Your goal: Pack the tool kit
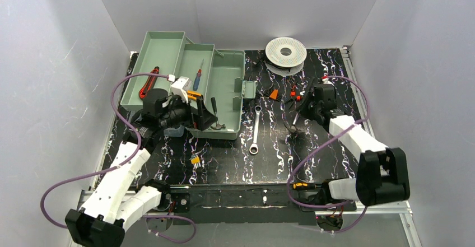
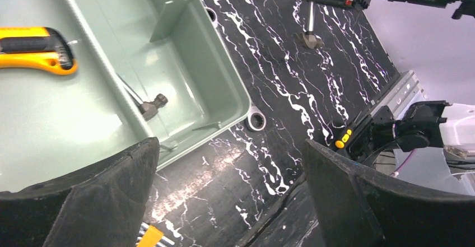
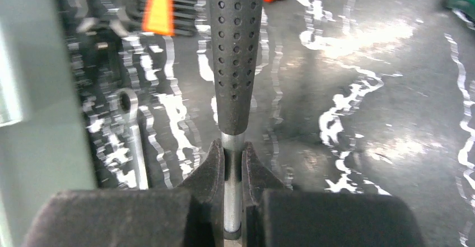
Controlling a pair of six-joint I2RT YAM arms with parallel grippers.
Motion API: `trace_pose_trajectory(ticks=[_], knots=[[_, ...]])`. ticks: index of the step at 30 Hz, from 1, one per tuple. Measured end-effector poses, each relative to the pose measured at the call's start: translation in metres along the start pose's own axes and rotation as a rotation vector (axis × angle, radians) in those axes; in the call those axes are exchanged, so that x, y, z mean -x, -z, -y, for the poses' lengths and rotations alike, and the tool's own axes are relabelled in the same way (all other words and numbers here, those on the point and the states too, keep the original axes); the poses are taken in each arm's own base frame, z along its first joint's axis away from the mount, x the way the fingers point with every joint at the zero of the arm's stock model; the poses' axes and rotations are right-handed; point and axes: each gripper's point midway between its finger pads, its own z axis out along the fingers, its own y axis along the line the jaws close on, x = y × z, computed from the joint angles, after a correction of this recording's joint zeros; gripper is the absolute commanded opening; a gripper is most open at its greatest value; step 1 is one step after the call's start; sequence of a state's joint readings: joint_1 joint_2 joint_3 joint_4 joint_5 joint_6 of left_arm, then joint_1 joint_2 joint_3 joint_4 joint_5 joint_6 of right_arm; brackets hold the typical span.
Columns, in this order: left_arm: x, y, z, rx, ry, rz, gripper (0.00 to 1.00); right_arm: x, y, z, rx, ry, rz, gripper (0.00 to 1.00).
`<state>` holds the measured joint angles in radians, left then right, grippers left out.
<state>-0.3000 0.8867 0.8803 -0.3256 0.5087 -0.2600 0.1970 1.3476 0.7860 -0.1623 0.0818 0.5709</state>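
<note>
Plain pale grey walls (image 1: 50, 45) close in three sides of a glossy black, white-veined table (image 1: 235, 168), edged by metal rail (image 1: 411, 227).

My hammer (image 3: 234, 90): a matt black grip, dimpled with small holes, over a bare, bright metal shaft. The table (image 1: 274, 163) shows glossy black with white marble veining. My wrench (image 1: 255, 129) is polished metal. The toolbox (image 1: 224, 96) is smooth pale green plastic with a soft sheen, and the knife (image 2: 33, 48) is glossy yellow and black plastic.
</note>
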Motion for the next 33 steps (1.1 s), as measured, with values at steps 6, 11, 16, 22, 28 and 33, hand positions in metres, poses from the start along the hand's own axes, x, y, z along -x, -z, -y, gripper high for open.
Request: trace_pose_trajectory(ticks=[6,11,16,22,28,33], knots=[[0.007,-0.013,0.036,-0.035,0.017,-0.028,1.00,0.011,0.037,-0.054,0.290,0.033,0.084,0.01],[0.023,-0.031,0.055,-0.070,0.055,0.012,1.00,0.005,0.078,-0.109,0.531,0.143,0.107,0.01],[0.023,-0.064,0.068,-0.100,0.079,-0.010,0.99,-0.020,0.110,-0.144,0.706,0.250,0.072,0.01],[0.026,-0.098,0.086,-0.148,0.069,-0.008,0.93,-0.060,0.138,-0.169,0.840,0.364,0.028,0.01],[0.039,-0.111,0.102,-0.194,0.054,0.039,0.86,-0.083,0.150,-0.183,0.901,0.423,-0.010,0.01],[0.044,-0.113,0.106,-0.204,0.055,0.059,0.62,-0.097,0.153,-0.189,0.920,0.459,-0.033,0.01]])
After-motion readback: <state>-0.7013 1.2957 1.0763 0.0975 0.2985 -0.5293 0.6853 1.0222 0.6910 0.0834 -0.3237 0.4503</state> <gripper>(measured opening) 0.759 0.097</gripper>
